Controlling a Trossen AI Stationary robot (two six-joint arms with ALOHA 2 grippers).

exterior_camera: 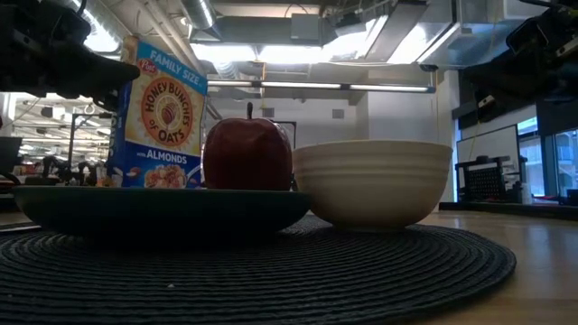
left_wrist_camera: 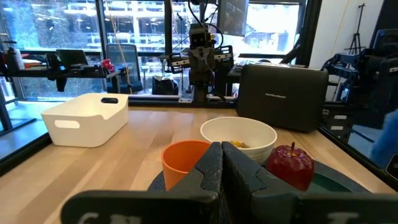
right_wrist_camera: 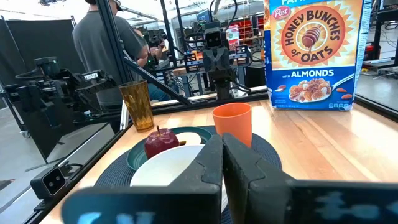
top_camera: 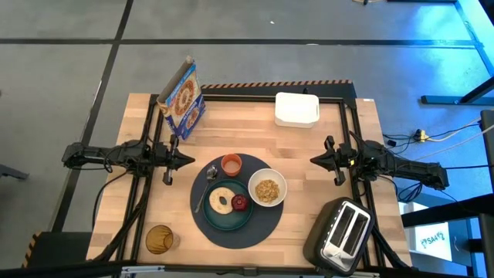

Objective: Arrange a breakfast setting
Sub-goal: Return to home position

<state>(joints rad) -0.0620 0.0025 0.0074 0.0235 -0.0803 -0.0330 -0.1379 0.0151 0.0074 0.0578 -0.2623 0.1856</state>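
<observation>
The round dark placemat (top_camera: 238, 224) lies near the table's front middle. On it rest the teal plate (top_camera: 218, 218) with the bagel (top_camera: 221, 201) and the red apple (top_camera: 239, 203), the white bowl (top_camera: 267, 188) holding cereal, and the orange cup (top_camera: 231, 164). The spoon (top_camera: 202, 199) lies along the plate's left rim. My left gripper (top_camera: 189, 161) is shut and empty left of the mat. My right gripper (top_camera: 315, 160) is shut and empty right of it. In the low view the apple (exterior_camera: 248, 153) stands beside the bowl (exterior_camera: 372, 183).
A cereal box (top_camera: 181, 99) stands at the back left. A white container (top_camera: 297, 109) sits at the back. The toaster (top_camera: 340, 232) stands at the front right, an amber glass (top_camera: 159, 239) at the front left. A person (right_wrist_camera: 102, 43) stands beyond the table.
</observation>
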